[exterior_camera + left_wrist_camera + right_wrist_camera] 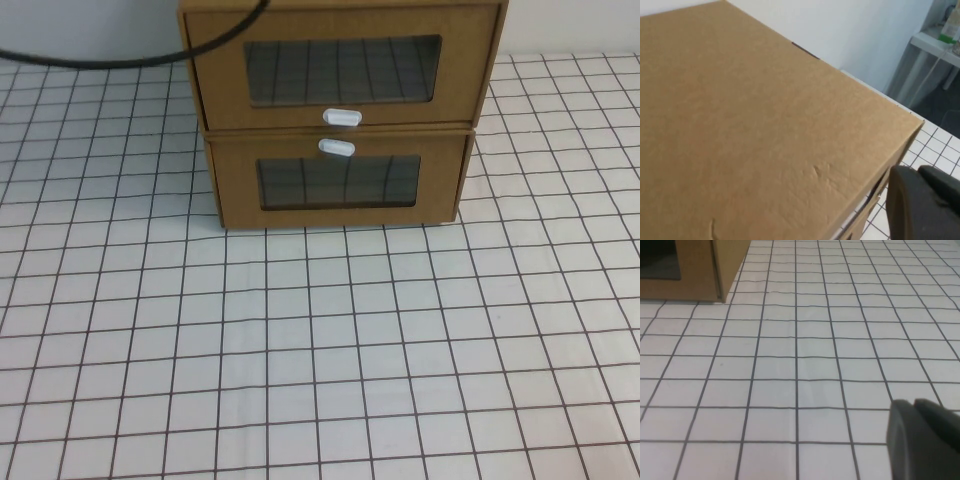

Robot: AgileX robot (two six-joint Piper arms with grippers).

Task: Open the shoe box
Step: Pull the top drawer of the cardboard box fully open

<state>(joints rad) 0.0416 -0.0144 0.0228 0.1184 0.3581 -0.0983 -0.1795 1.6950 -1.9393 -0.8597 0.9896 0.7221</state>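
Note:
Two brown cardboard shoe boxes stand stacked at the back of the table, the upper box (340, 70) on the lower box (340, 185). Each has a dark window front, shut, with a white handle: upper handle (341, 117), lower handle (336, 148). Neither gripper shows in the high view. My left gripper (919, 172) hovers above the stack's brown top (755, 130), near its edge, fingers together and holding nothing. My right gripper (914, 404) is shut and empty, low over the checked tablecloth, well away from the lower box's corner (695, 270).
A black cable (120, 60) runs across the back left and over the upper box's top edge. The white grid tablecloth (320, 350) covers the table in front of the boxes. A white shelf (940, 45) stands beyond the table.

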